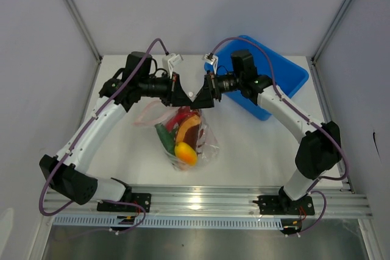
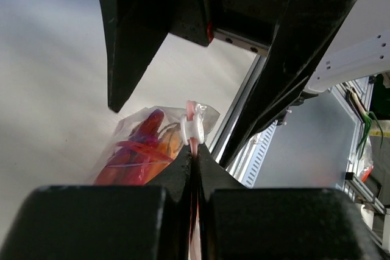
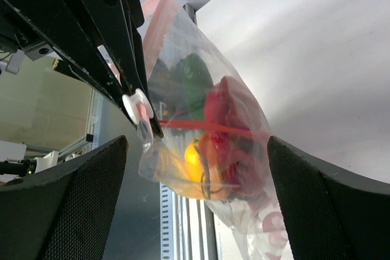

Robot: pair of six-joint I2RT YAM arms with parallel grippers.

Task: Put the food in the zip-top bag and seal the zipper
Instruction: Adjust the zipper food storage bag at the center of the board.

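The clear zip-top bag (image 1: 194, 144) hangs from its top edge, its lower part on the white table. The food shows through it: a green chili (image 1: 163, 137), red pieces (image 1: 181, 115) and a yellow-orange fruit (image 1: 186, 153). My left gripper (image 2: 196, 153) is shut on the pink zipper (image 2: 191, 109), just behind its white slider (image 2: 190, 129). My right gripper (image 3: 196, 144) stands wide open facing the bag (image 3: 237, 168), one finger on each side, touching nothing. In the right wrist view the slider (image 3: 135, 106) sits at the left gripper's black fingers (image 3: 116, 47).
A blue plastic bin (image 1: 277, 71) stands at the back right, right behind the right arm. The aluminium rail (image 1: 207, 202) with both arm bases runs along the near edge. Grey walls enclose the table on three sides.
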